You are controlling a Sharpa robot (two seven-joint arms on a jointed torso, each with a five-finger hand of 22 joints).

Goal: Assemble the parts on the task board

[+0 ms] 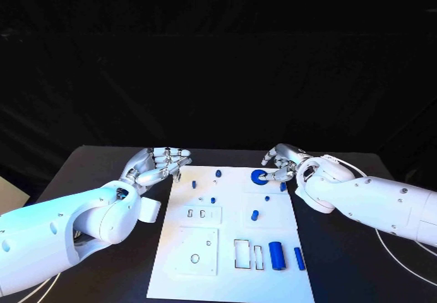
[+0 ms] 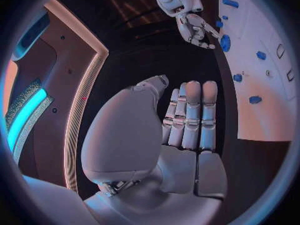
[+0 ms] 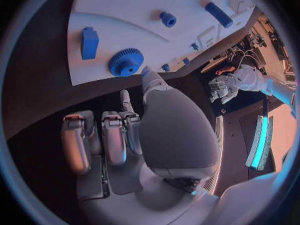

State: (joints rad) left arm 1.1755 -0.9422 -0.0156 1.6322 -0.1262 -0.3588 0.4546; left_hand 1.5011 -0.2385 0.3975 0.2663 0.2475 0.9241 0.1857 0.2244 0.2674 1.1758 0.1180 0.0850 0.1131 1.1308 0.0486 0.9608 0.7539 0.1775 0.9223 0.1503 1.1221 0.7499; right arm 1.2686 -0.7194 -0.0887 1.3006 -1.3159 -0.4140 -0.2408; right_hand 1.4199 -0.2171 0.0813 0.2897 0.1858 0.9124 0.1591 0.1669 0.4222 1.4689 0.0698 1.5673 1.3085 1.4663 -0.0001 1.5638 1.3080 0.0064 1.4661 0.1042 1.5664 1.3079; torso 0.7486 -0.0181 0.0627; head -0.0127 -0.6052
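Both hands sit at the far end of the black desk (image 1: 100,165), and we hold nothing in either. Our left hand (image 1: 162,164) hovers just beside the far left corner of the white task board (image 1: 228,278), its fingers straight and lying side by side. Our right hand (image 1: 280,163) is at the board's far right corner, fingers loosely curled and apart, fingertips near the blue gear (image 1: 259,177) without a clear touch. A small blue block (image 3: 89,42) lies beside the gear. Further blue parts are scattered over the board, with two blue cylinders (image 1: 276,255) lying near its closer edge.
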